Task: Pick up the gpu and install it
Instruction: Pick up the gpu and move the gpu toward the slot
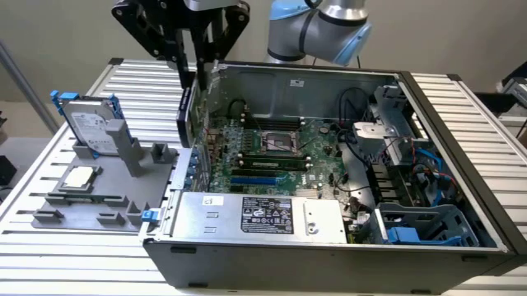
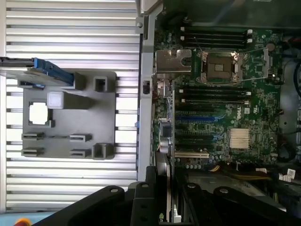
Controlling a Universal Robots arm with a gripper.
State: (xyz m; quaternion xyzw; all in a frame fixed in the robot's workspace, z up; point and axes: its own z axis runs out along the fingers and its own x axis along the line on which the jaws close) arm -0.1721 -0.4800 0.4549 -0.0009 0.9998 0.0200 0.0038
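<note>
Gripper (image 1: 194,74) hangs over the open case (image 1: 461,154), at 11 o'clock of it in the exterior view, with its two fingers pressed onto the gpu (image 1: 186,117) from both sides. The gpu hangs on edge, long side down, just above the case wall. I judge it is held so because a card must go edge-first into a slot (image 1: 259,180), and the bracket end belongs at that wall. It looks not yet seated; the lower edge seems above the motherboard (image 1: 317,160), though I cannot tell the gap surely. At 9 o'clock from the case lies the grey fixture (image 1: 91,203), whose stands keep the hard drive upright and easy to grasp. By count: one gpu, in the claw; one hard drive (image 1: 89,126) standing in the fixture; one CPU chip (image 1: 78,177) lying flat on it; one fixture; one case; and one power supply (image 1: 263,216), at 6 o'clock inside the case.
</note>
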